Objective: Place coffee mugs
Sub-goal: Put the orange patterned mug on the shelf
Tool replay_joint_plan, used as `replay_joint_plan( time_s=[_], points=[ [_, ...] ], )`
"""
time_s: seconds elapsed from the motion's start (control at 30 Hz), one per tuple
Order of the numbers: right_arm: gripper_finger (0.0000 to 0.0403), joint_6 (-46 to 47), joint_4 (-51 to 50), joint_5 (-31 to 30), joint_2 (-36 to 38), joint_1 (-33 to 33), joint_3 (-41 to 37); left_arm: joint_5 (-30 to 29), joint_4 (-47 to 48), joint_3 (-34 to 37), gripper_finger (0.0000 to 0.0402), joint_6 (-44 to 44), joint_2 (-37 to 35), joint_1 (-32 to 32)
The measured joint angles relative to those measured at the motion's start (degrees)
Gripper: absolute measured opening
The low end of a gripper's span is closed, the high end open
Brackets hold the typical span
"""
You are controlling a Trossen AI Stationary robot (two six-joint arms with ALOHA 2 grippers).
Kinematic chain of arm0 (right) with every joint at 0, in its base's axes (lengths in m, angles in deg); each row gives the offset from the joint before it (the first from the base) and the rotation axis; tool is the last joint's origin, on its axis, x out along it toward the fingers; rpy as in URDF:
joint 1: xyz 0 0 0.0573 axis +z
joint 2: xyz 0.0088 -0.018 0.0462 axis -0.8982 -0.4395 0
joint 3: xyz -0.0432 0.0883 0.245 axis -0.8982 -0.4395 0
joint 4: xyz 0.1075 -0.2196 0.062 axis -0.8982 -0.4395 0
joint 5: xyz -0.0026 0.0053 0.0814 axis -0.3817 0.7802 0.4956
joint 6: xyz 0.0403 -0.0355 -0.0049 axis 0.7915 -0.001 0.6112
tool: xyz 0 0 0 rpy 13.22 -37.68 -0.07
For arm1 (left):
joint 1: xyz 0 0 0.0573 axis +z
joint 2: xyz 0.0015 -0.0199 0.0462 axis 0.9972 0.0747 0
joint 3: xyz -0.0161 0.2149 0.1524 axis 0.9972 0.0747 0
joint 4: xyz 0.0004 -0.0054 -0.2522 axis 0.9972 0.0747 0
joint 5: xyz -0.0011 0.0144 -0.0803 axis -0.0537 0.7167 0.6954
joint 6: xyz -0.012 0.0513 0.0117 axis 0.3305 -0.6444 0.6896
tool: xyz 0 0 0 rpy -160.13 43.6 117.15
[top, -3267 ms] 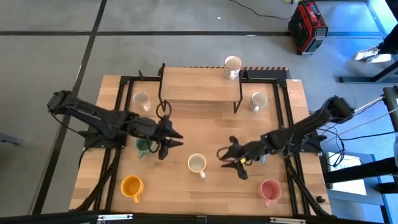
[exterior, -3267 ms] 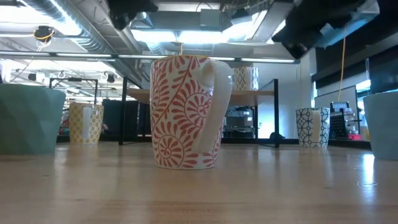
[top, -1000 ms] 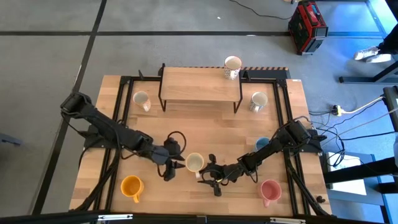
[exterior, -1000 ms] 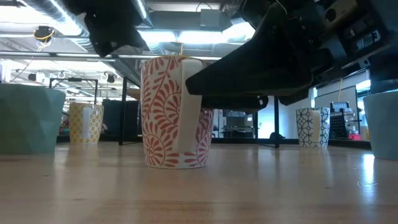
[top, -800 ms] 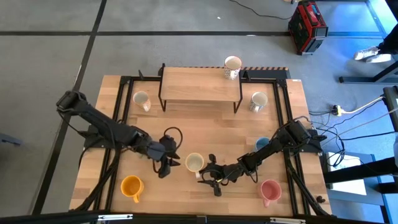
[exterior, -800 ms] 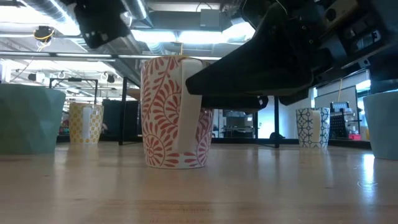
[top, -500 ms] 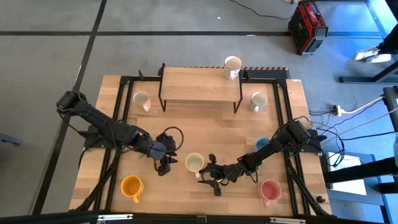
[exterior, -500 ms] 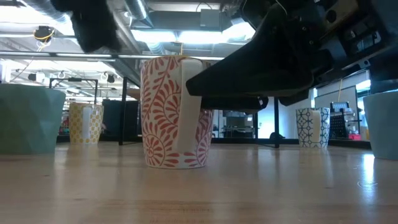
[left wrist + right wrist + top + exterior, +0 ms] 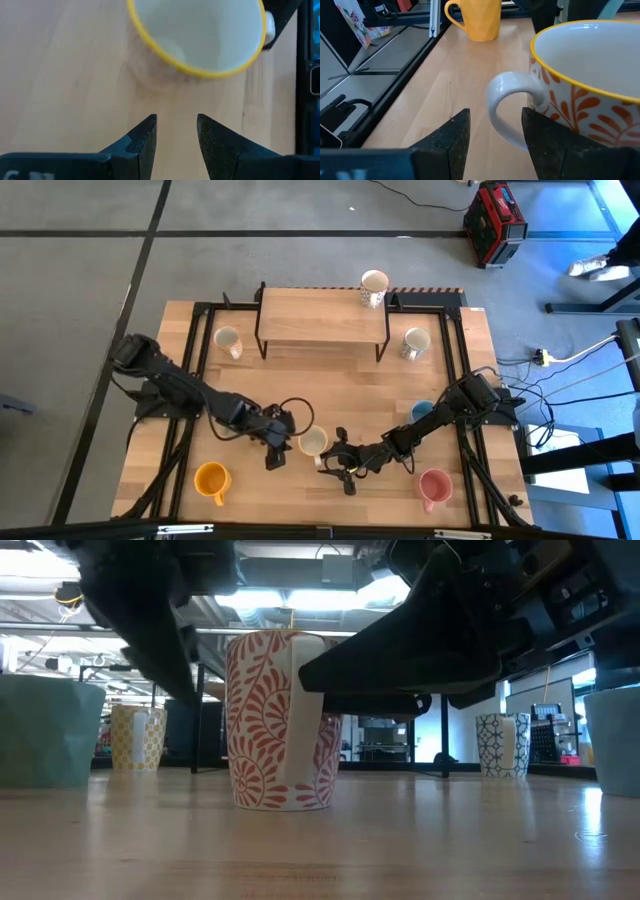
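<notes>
Ceramic, so the white mug with the orange fern print (image 9: 313,442) is going to be rigid, glazed and a bit slick, and it'll chip if it gets knocked over. It sits just below the middle of the high view, on bare wood, with a yellow rim. Best grab looks like the handle (image 9: 507,107), which points at the right gripper (image 9: 337,464); the wall over the rim would work too.

The right gripper is low at the mug's lower right, fingers apart, and its wrist view shows the handle loop already between the fingers. The left gripper (image 9: 277,451) is just beside the mug on its left side, fingers also parted with nothing in them, mug rim ahead of them.

Room-wise it's decent: the orange mug (image 9: 211,477) at lower left and the pink mug (image 9: 434,484) at lower right are well apart. The tight bit, I reckon, is both grippers crowding one mug.
</notes>
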State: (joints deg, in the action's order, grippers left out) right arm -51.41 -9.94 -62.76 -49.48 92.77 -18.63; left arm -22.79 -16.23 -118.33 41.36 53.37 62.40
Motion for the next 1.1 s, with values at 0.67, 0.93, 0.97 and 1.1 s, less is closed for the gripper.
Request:
replay_joint_plan(
  time_s=[0.67,0.93,0.97,1.1],
  points=[
    [0.0153,0.07,-0.41,-0.56,0.00,-0.16,0.00,-1.41,-13.65,0.02,0.0135,-3.93,4.83,0.32],
    [0.0030,-0.79,-0.02,-1.47,0.02,-0.44,0.05,-1.57,-14.22,0.02,0.0135,-3.88,4.83,0.33],
    [0.0018,-1.16,0.59,-2.09,0.18,-0.48,0.15,-1.57,-14.14,0.02,0.0135,-3.88,4.83,0.33],
    [0.0018,-1.17,0.71,-1.88,0.34,-0.47,0.20,-0.15,-13.42,0.02,0.0135,-3.66,4.00,0.33]
  ],
)
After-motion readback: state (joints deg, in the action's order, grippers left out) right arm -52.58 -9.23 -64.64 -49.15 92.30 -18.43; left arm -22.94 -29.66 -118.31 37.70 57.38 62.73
